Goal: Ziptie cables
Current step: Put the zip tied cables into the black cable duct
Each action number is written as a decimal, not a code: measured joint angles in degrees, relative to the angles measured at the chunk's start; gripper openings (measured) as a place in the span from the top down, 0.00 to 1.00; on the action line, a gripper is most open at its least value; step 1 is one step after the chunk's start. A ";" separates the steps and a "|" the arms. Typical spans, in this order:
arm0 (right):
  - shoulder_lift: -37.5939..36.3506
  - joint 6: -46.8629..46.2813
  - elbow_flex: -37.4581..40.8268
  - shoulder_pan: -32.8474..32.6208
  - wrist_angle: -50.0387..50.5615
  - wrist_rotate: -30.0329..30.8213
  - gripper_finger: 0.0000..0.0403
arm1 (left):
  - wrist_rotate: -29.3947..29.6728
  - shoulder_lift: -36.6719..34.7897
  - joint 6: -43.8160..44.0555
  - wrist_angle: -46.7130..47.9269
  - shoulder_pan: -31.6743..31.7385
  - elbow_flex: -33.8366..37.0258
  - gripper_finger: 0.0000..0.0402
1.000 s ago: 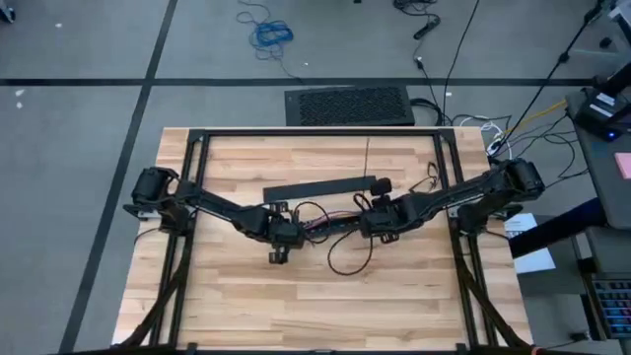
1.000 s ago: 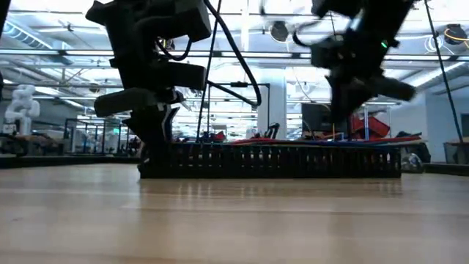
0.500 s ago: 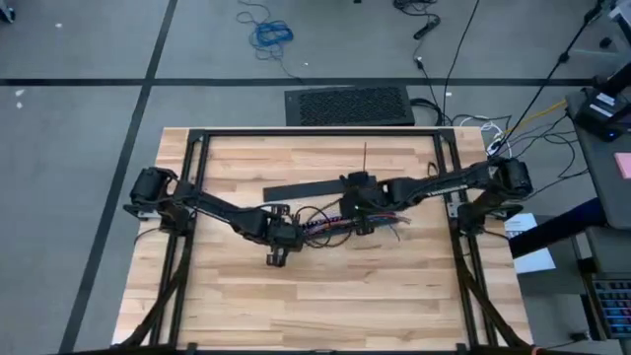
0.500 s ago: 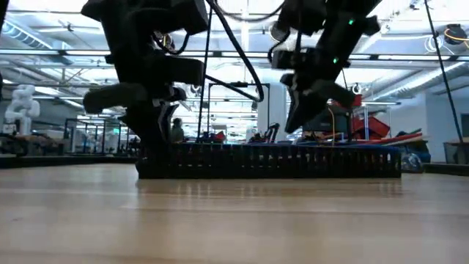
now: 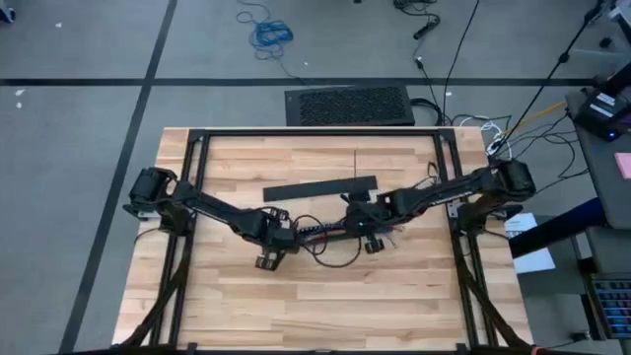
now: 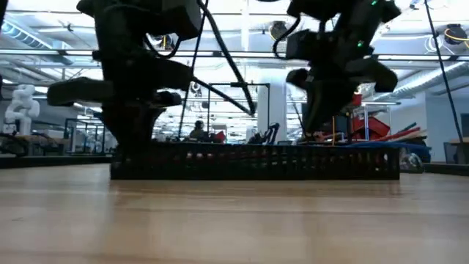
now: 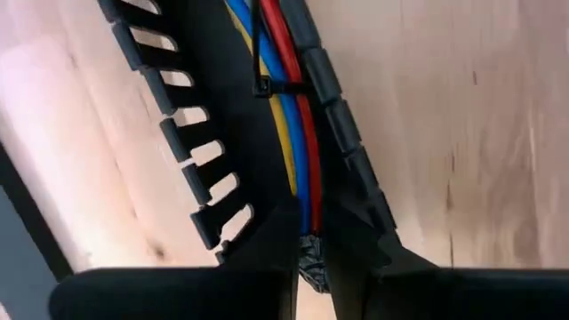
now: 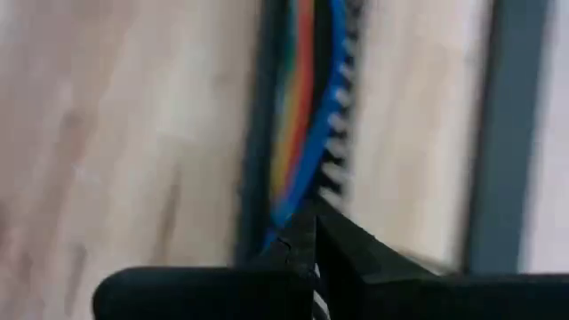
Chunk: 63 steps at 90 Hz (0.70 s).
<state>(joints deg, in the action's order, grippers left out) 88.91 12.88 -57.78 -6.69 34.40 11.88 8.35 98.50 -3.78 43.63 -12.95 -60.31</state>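
Note:
The cables (image 5: 330, 230) are a bundle of blue, red and yellow wires stretched across the table's middle between my two grippers. In the left wrist view the cables (image 7: 289, 133) run along a black slotted bar (image 7: 191, 151), and a thin dark ziptie (image 7: 277, 87) is wrapped round them. My left gripper (image 5: 268, 258) is shut on the bundle's left end. My right gripper (image 5: 372, 243) is over the cables (image 8: 307, 116) farther right. A thin dark loop (image 5: 335, 258) of my arm's own cable hangs above the wood just on the near side of the bundle. My left gripper pinches the bundle's end (image 7: 308, 233) between its two fingers, which lie along the wires. A grey wrapped tip shows between the fingertips. The wires lead straight away from the fingers inside the slotted bar. My right gripper has the blue and orange wires (image 8: 289, 213) running below its shut fingertips, which lie along the bundle. The picture is blurred, so the exact place of the fingertips cannot be told.
A long flat black bar (image 5: 320, 187) lies on the wood behind the bundle. The slotted bar (image 6: 256, 161) stretches wide across the low view. A black frame (image 5: 315, 133) edges the table. There is bare wood (image 5: 325, 306) along the near side.
My right gripper has swung toward the table's far left and then come back toward the near edge, ending over the bundle. My left gripper has gone a little toward the left and near edges. In the low view the slotted bar's left end now reaches farther left.

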 joint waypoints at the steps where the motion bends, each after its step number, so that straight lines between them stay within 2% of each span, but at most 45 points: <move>1: -0.25 -0.03 0.00 -0.10 0.36 0.42 1.00 | 0.25 0.00 0.03 0.14 0.00 0.00 0.90; 12: -2.19 -1.75 0.00 -0.80 5.26 1.01 1.00 | 0.89 0.00 0.18 1.69 0.02 0.00 0.90; 22: -2.56 -4.80 0.02 -1.45 8.75 -3.90 1.00 | 0.91 0.00 0.01 3.40 0.07 0.00 0.90; 38: -2.15 -5.80 1.95 -3.24 5.70 -5.83 1.00 | 0.96 0.00 0.02 3.38 0.07 0.00 0.90; 63: -2.05 -7.77 7.99 -0.75 3.02 -5.89 1.00 | 1.15 0.00 0.16 3.27 0.02 0.00 0.90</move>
<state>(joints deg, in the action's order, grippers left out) 86.86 5.10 -49.79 -7.44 37.42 5.99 9.50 98.50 -3.61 46.90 -12.93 -60.31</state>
